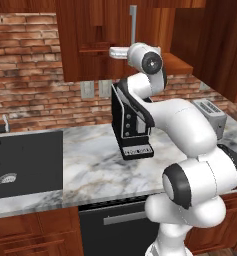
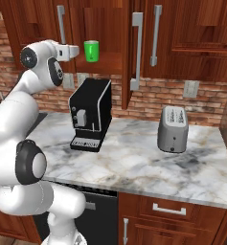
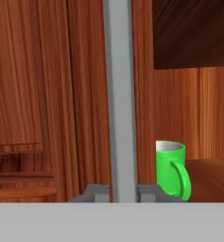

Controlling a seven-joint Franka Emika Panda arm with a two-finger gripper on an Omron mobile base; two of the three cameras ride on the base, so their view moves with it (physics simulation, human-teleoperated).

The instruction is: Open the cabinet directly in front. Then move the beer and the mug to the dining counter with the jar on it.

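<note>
The cabinet (image 2: pixel 33 28) is a red-brown wall unit above the counter. Its right door (image 2: pixel 127 72) stands swung out, edge-on to the right base view. Inside, on the shelf, stands the green mug (image 2: pixel 91 50) (image 3: pixel 172 169). My gripper (image 3: pixel 123 194) (image 2: pixel 73 50) (image 1: pixel 115 51) is raised to the left door and shut on its grey bar handle (image 3: pixel 119 94) (image 2: pixel 61 24) (image 1: pixel 133 20), one fingertip on each side of the bar. In the hand view the mug is just right of the handle and farther back. The beer, the dining counter and the jar are out of view.
A black coffee machine (image 2: pixel 90 115) (image 1: pixel 132 122) stands on the marble counter (image 2: pixel 134 158) under the cabinet, below my hand. A silver toaster (image 2: pixel 173 129) sits to its right. A black sink (image 1: pixel 20 165) lies at the left. Another wall cabinet (image 2: pixel 191 33) hangs on the right.
</note>
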